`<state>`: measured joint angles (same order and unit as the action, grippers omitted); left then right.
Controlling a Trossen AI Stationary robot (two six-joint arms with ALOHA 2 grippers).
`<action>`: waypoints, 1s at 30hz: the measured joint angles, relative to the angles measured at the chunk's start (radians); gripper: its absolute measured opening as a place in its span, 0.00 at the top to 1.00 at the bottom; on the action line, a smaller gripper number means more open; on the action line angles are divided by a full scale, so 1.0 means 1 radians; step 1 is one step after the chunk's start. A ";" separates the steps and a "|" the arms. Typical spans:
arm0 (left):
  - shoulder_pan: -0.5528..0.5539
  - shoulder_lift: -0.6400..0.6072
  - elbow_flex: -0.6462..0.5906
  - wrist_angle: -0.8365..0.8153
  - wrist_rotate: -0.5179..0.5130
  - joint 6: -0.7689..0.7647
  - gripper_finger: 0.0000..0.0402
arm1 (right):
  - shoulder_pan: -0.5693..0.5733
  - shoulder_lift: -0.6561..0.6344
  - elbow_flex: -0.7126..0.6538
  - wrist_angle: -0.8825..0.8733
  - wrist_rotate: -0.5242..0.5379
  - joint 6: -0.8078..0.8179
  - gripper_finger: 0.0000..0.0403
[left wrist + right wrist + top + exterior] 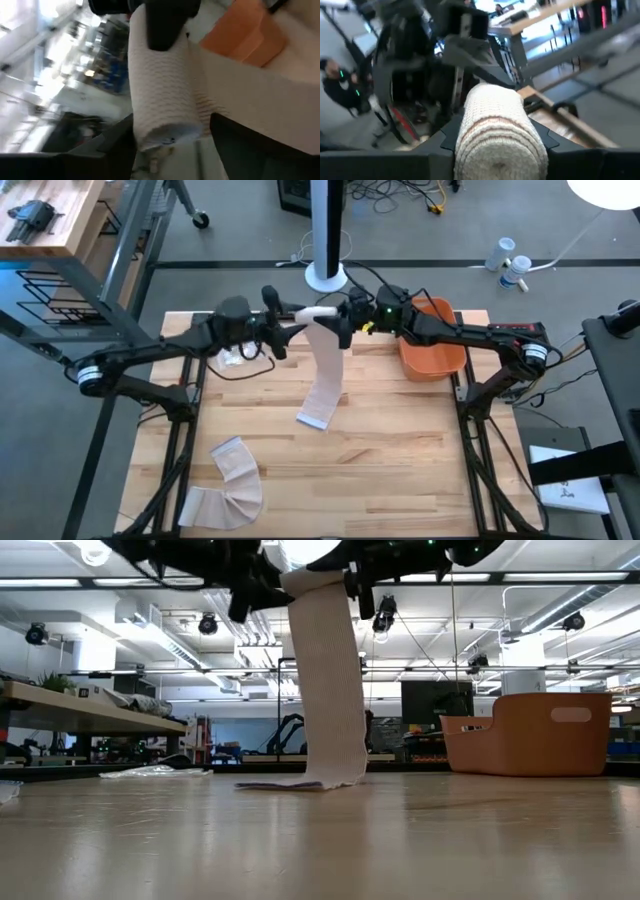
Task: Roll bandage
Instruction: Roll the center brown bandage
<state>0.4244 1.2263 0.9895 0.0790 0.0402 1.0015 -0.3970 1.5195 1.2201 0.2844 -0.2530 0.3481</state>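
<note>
Both wrist cameras are filled by the bandage roll point(497, 132), so that is the nearest thing: a white, ribbed cylinder held up in the air between the two arms. From above, the roll point(318, 312) sits at about twelve o'clock over the wooden surface point(400, 470), with the left tool point(283, 320) coming in from nine o'clock and the right tool point(346, 318) from three o'clock. The right tool is closed narrow on one end of the roll, the left is part open at the other; in each wrist view that arm's own dark fingers flank the cylinder.

My reading is that the task is partway done. A good thickness is already wound (the right wrist view shows several layers and a faint reddish stripe), yet a long tail point(328, 690) hangs straight down from the roll, and its free end point(316, 415) lies flat on the surface near the centre. That loose length must be wound on before the roll is finished.

A second bandage point(228, 480) lies unrolled and curled at about seven o'clock, untouched, so it looks like further work. An orange bin point(437, 345) stands at about two o'clock, just behind the right arm; whether finished rolls go there I cannot tell. Some small clear wrapping point(238, 355) lies at about eleven o'clock under the left arm.
</note>
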 joint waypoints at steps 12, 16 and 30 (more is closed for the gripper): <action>0.164 0.040 0.255 -0.279 0.393 -0.316 0.39 | -0.001 -0.004 0.002 0.095 -0.008 -0.476 0.69; 0.148 0.062 0.259 -0.251 0.396 -0.294 0.35 | -0.001 -0.003 0.002 0.118 -0.009 -0.512 0.69; 0.145 0.095 0.254 -0.164 0.397 -0.307 0.44 | -0.001 -0.001 0.002 0.117 -0.009 -0.371 0.69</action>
<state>0.5694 1.3214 1.2434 -0.0853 0.4370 0.6949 -0.3985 1.5185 1.2221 0.4019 -0.2621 -0.0225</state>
